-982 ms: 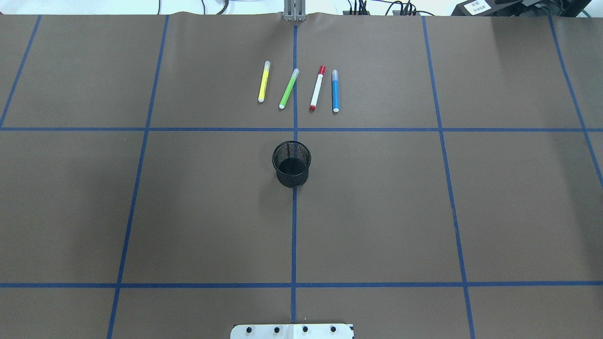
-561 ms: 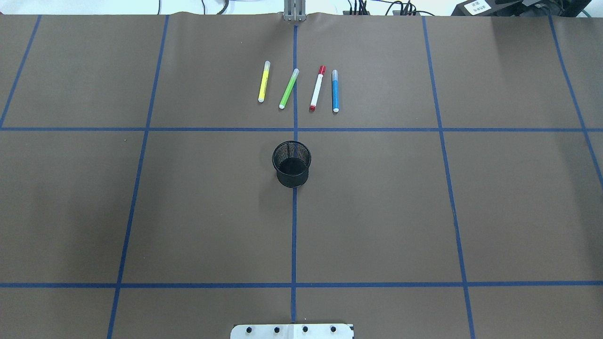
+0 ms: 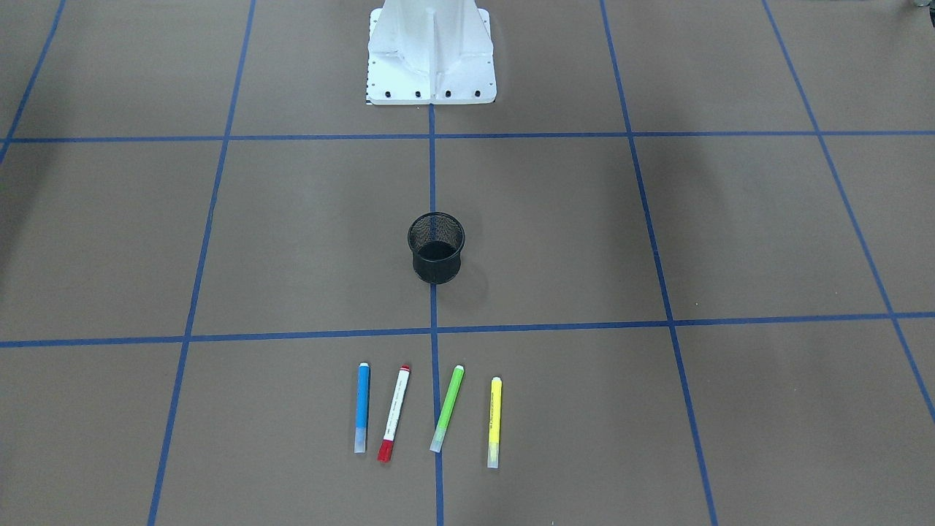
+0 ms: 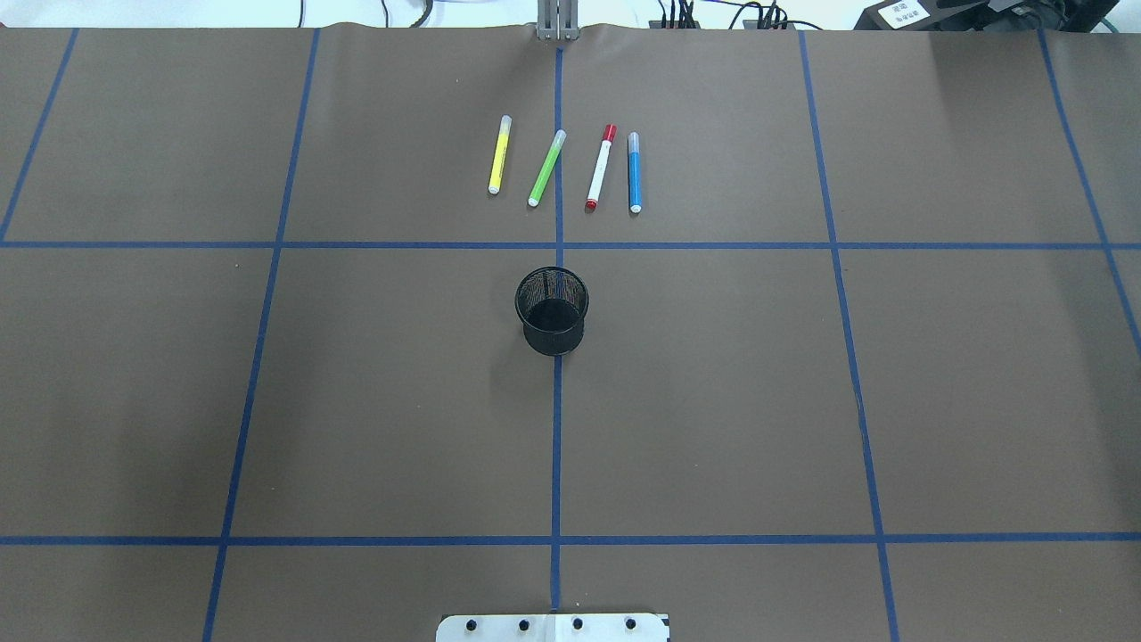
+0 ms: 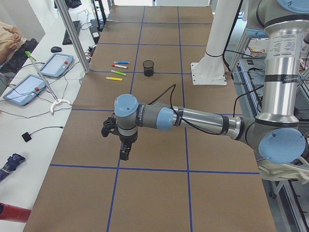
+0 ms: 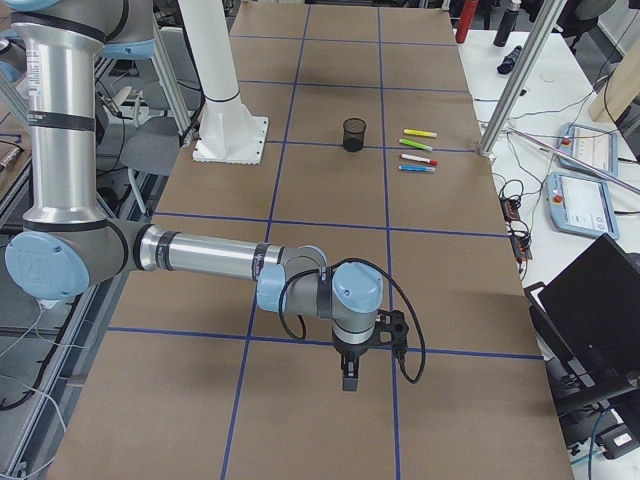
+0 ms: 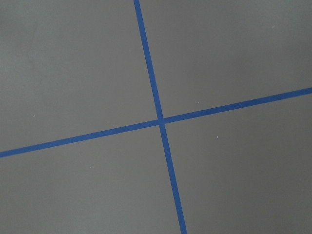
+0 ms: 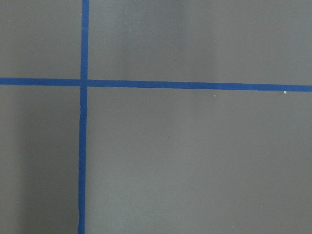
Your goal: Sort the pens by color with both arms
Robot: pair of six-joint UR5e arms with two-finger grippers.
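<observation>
Four pens lie side by side at the table's far side, beyond the black mesh cup [image 4: 553, 311]: yellow pen [image 4: 500, 153], light green pen [image 4: 546, 168], white pen with red ends [image 4: 600, 169], blue pen [image 4: 634, 172]. The front-facing view has them in reverse order, from the blue pen [image 3: 361, 407] to the yellow pen [image 3: 494, 422]. My left gripper [image 5: 124, 153] hangs over the table's left end, far from the pens. My right gripper [image 6: 349, 378] hangs over the right end. Both show only in side views, so I cannot tell their state. Neither wrist view has a pen in it.
Blue tape lines [image 4: 557, 428] grid the brown table. The white mounting base [image 3: 431, 51] stands at the robot's edge. Tablets [image 5: 29, 87] and cables lie on a white bench beyond the far edge, with a person's arm [image 5: 9, 36] near them. A laptop [image 6: 590, 300] sits there too.
</observation>
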